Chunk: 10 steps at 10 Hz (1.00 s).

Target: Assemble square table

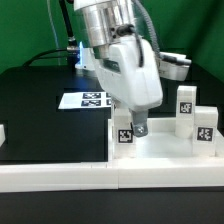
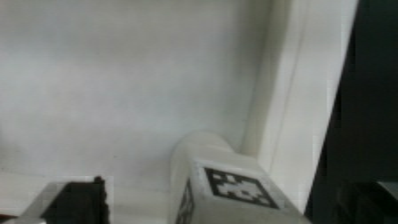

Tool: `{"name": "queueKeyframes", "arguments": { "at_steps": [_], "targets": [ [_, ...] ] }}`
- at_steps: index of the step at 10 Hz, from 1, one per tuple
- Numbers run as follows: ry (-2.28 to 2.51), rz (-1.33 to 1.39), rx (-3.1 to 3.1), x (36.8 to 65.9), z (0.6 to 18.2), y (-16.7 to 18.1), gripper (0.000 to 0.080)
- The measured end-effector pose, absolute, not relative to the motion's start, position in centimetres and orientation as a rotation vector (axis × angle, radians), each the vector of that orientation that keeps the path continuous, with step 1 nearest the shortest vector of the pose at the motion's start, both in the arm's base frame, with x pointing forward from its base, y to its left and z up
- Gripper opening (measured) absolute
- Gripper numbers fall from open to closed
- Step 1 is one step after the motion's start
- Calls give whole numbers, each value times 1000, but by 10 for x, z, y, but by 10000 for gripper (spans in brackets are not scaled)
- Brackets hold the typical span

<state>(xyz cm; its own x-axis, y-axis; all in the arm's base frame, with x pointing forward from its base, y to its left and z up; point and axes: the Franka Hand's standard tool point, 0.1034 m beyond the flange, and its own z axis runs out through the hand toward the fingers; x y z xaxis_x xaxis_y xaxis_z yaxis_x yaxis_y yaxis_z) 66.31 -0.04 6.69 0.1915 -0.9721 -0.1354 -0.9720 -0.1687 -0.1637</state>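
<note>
On the tabletop (image 1: 165, 165), three tagged legs (image 1: 186, 102) upright, hand (image 1: 132, 128) open at one leg (image 2: 228, 180), one marker board (image 1: 84, 99) behind.

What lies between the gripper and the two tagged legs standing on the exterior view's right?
In the exterior view, only bare tabletop lies between the gripper and the two legs.

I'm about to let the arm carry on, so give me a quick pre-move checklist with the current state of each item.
1. Tool above the table top: ok.
2. Leg at the tool, tag visible: ok.
3. Tool closed on that leg: no; the fingers are open.
4. That leg seated in a corner socket: cannot tell.
5. Two more legs upright toward the exterior view's right, apart from the tool: ok.
6. Marker board clear of the arm: ok.
</note>
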Motion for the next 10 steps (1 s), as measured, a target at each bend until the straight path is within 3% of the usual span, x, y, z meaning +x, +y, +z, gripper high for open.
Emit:
{"name": "queueKeyframes", "arguments": {
  "at_steps": [3, 7, 10],
  "targets": [
    [1581, -40, -2475, 663, 67, -2, 649],
    [753, -94, -2908, 665, 67, -2, 649],
    [640, -136, -2940, 667, 67, -5, 649]
  ]
}}
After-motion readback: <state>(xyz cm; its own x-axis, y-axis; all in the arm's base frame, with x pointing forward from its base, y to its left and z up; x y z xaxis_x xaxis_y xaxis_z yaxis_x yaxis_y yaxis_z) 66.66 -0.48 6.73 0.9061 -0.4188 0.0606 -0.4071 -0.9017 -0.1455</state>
